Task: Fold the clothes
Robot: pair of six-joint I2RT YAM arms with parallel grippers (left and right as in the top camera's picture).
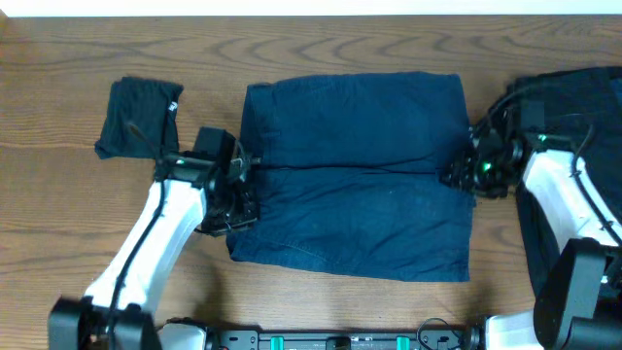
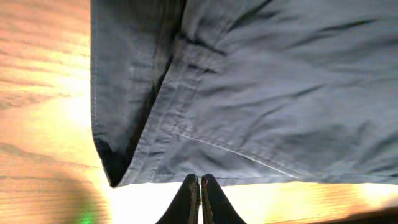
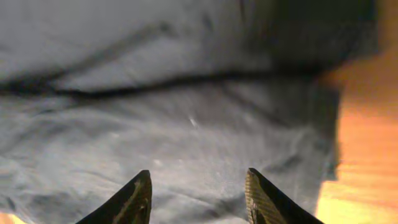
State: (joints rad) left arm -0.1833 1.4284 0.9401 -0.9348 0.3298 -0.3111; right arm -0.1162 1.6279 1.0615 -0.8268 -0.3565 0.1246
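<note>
Overhead: navy shorts (image 1: 355, 175) lie flat mid-table (image 1: 58, 224), halves meeting along a centre crease. Your left hand (image 1: 245, 167), at their 9 o'clock edge, is clenched on nothing. Your right hand (image 1: 459, 175), at 3 o'clock, is released above the cloth, probably so the fold can settle.

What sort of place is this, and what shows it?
Probably a robotics lab bench for cloth folding: a left arm and right arm reach over a wood-grain table, a navy garment lies spread between them, and a dark cloth and dark pile sit at the sides.
</note>
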